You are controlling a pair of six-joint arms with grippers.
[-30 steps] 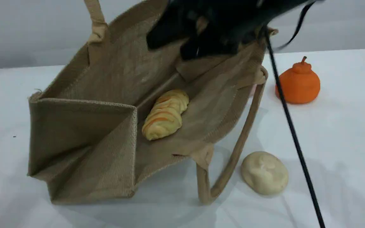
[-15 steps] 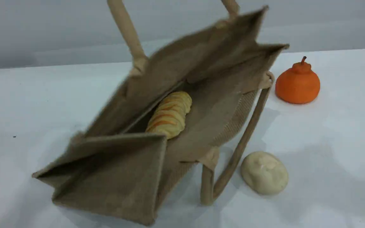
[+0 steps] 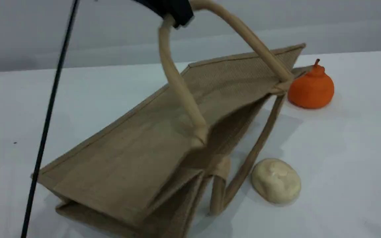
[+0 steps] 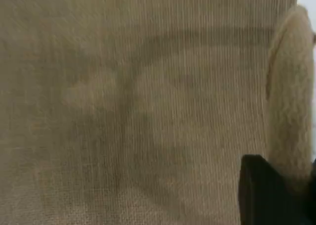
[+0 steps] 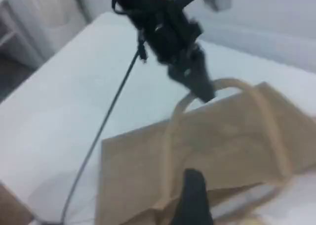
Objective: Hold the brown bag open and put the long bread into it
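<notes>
Currently I see the brown bag [image 3: 137, 165] lying tipped on the white counter [image 3: 342, 148], its broad woven side facing up and its mouth toward the right, narrowed to a dark slit. My left pincer [image 3: 174, 13] sits at the top of the scene view, closed on the upper handle [image 3: 180, 89], a thick beige rope-like loop that arches up from the bag's rim; the left wrist view shows that handle pressed against the dark fingertip [image 4: 269, 190], with jute cloth filling the rest. A lower handle [image 3: 243, 172] droops onto the counter by the mouth.

I cannot find the long bread in any view; I judge it may be inside, hidden by the sagging top panel, but the pictures do not show this.

My right pincer is out of the scene view and holds nothing I can see; its jaws stand wide.

The bag looks light, coarse and floppy, so I expect it to collapse unless lifted by a handle or bound rim, which seem the surest places to grip. A soft loaf would likely dent under a hard squeeze.

Beside the bag lie a pale round bun [image 3: 275, 180] and an orange pumpkin-shaped toy [image 3: 311, 89].
</notes>
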